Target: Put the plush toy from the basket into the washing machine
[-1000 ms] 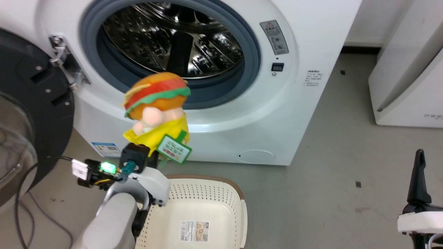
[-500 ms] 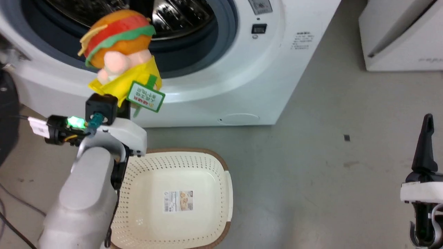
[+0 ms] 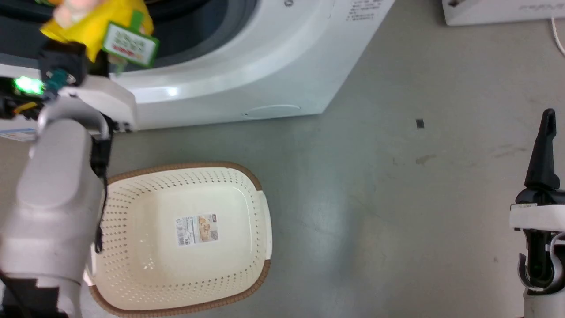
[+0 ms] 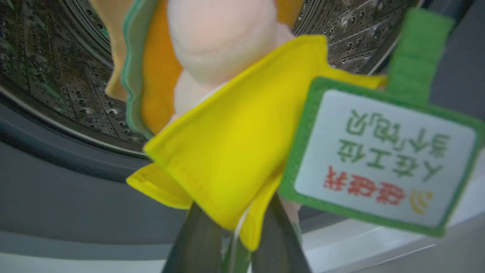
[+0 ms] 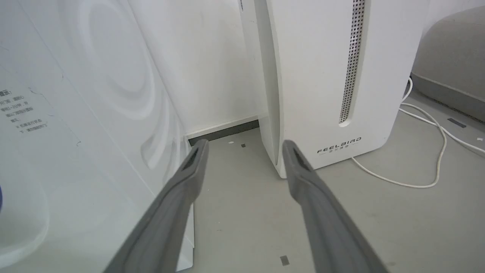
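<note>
Upper left in the head view, the left end effector [image 4: 232, 231] pinched the yellow hem of the toy [image 3: 81, 28]; soft and light, it would likely swing. The right end effector [image 5: 244, 144] gaped.

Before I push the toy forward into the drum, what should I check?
1. Grip: left gripper is shut on the toy by its yellow part. Ok.
2. Opening: the washing machine drum shows bare behind the toy. Ok.
3. Depth: is the toy past the grey seal? Cannot tell.
4. Tag: it hangs loose beside the toy and might catch on the rim. Cannot tell.
5. Right gripper: open, empty, off to the side. Ok.
6. Basket: nothing left inside but its sticker. Ok.
</note>
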Available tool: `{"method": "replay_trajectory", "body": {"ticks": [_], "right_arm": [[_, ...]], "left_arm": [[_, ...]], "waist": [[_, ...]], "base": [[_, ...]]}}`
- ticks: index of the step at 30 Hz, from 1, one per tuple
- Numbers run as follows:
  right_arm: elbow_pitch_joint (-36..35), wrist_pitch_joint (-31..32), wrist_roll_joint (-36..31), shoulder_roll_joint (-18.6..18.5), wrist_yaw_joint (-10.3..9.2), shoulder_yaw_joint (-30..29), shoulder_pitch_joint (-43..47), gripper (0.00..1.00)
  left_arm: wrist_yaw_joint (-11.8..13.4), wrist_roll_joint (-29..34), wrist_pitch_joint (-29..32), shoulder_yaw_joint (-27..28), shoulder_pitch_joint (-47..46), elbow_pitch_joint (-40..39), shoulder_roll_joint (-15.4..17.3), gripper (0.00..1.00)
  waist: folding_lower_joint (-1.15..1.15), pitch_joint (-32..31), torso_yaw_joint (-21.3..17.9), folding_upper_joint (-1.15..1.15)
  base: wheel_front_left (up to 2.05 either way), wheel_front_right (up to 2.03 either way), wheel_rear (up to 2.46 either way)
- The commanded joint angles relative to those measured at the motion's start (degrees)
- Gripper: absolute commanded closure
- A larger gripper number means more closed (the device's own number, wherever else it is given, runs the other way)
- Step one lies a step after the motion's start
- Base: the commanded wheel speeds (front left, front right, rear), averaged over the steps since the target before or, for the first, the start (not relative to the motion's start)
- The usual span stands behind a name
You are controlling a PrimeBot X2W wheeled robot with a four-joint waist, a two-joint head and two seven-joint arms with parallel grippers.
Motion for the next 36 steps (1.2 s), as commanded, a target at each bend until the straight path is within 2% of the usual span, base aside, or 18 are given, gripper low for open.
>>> {"method": "replay_trajectory", "body": {"ticks": [1,12,21,28,29,30,36], "right_arm": [[-0.3,-0.2,0.4,-0.1,-0.04,0.1,-1.3,0.00],[-0.3,-0.2,2.6,-0.1,-0.04,0.8,-3.7,0.00],[-0.3,-0.2,4.1,-0.1,-0.04,1.9,-5.2,0.00],[-0.2,-0.3,4.4,-0.1,-0.04,2.3,-5.5,0.00],[-0.1,-0.3,4.4,-0.1,-0.04,2.3,-5.5,0.00],[-0.1,-0.3,4.4,-0.1,-0.04,2.3,-5.5,0.00],[0.3,-0.3,4.1,-0.1,-0.04,2.4,-5.4,0.00]], "left_arm": [[0.1,0.5,-0.3,0.6,-2.2,0.2,0.7,1.00],[-0.1,2.1,-0.3,2.5,-13.5,3.0,5.7,1.00],[-0.1,2.1,-0.3,3.5,-21.9,6.9,8.4,1.00],[-0.2,2.9,-0.3,2.8,-24.5,7.8,9.7,1.00],[-0.2,3.0,-0.3,2.6,-24.6,7.8,9.7,0.47],[-0.2,3.0,-0.3,2.6,-24.7,7.6,9.7,0.00],[-0.7,2.5,-0.3,2.4,-24.1,9.0,9.0,0.00]], "waist": [[-0.01,2.4,-1.7,0.00],[-0.01,9.2,-5.8,0.00],[-0.01,12.6,-7.7,0.00],[-0.01,13.2,-8.1,0.00],[-0.01,13.2,-8.0,0.00],[-0.01,13.1,-8.0,0.00],[-0.01,12.3,-7.6,0.00]], "base": [[0.00,0.00,0.00],[0.00,0.00,0.00],[0.00,0.00,0.00],[0.00,0.00,0.00],[0.00,0.00,0.00],[0.00,0.00,0.00],[0.00,0.00,0.00]]}}
